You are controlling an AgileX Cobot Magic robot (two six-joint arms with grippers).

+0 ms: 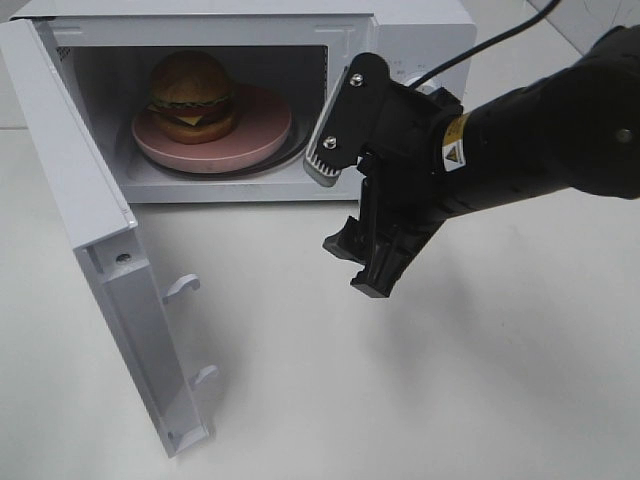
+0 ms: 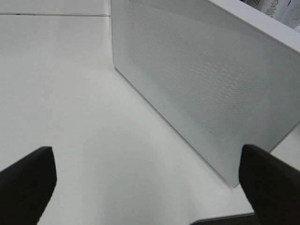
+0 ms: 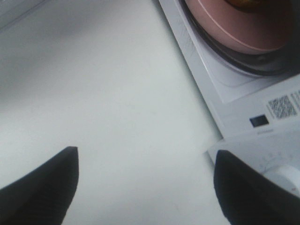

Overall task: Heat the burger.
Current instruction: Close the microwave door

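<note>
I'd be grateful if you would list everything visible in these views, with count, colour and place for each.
microwave: one, white, at the back of the table
door: one, white, swung open on the microwave's left side
plate: one, pink, inside the microwave
burger: one, brown bun with green, red and yellow layers, on the plate
dial: one, white, on the microwave's control panel
cable: one, black, on the right arm, in front of the microwave's right end
table: one, white, under everything
right arm: one, black, reaching in from the right
right gripper: one, black, open and empty, in front of the microwave
left gripper: one, black, open and empty, facing the door's outer side
</note>
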